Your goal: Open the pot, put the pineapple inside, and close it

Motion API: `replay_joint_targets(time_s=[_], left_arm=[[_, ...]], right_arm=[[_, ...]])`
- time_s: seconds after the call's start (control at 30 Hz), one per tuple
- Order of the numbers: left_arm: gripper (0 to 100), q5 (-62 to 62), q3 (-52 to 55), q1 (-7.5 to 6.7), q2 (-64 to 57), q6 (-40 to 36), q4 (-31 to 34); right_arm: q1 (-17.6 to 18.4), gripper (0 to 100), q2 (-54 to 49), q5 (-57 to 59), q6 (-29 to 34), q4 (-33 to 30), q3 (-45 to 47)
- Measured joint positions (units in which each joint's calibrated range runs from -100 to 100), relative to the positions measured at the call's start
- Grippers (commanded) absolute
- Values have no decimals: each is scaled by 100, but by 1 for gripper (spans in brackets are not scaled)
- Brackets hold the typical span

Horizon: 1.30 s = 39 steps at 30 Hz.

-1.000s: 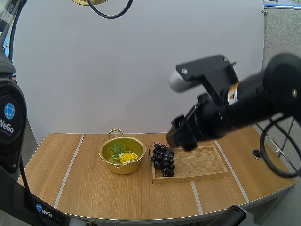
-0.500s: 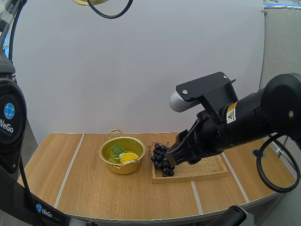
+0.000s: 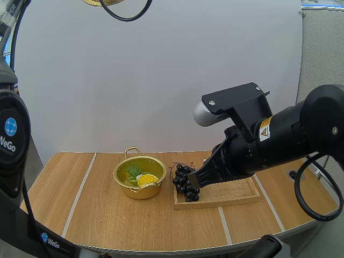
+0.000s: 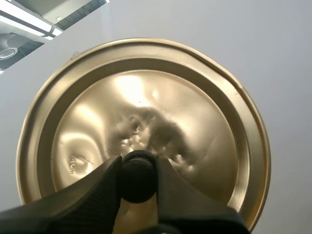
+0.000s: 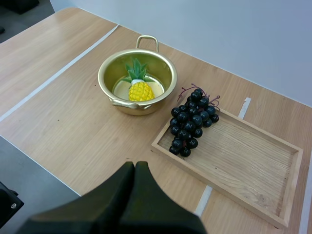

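The pineapple (image 5: 140, 90) stands inside the open gold pot (image 5: 103, 73) on the wooden surface (image 5: 58, 112), its leaves toward the far side. The pot sits just left of the wooden tray (image 5: 243, 156), whose left end carries the bunch of black grapes (image 5: 191, 122). My left hand (image 4: 138, 166) pinches the black knob (image 4: 139, 183) of the gold lid (image 4: 146, 97) between its fingers, holding the lid high above the surface, while my right hand (image 3: 194, 180) hangs over the tray's left end close to the grapes, fingers pressed together on nothing.
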Motion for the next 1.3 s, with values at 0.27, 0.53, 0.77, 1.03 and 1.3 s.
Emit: replay_joint_targets(time_s=[0.27,0.53,0.77,1.03,1.3], left_arm=[[0,0,0,0,0,0,0],[0,0,0,0,0,0,0],[0,101,0,0,0,0,0],[0,1693,0,0,0,299,0],[0,1722,0,0,0,313,-204]], right_arm=[[0,0,0,0,0,23,0],[0,0,0,0,0,23,0],[0,0,0,0,0,23,0],[0,0,0,0,0,23,0],[0,0,0,0,0,23,0]])
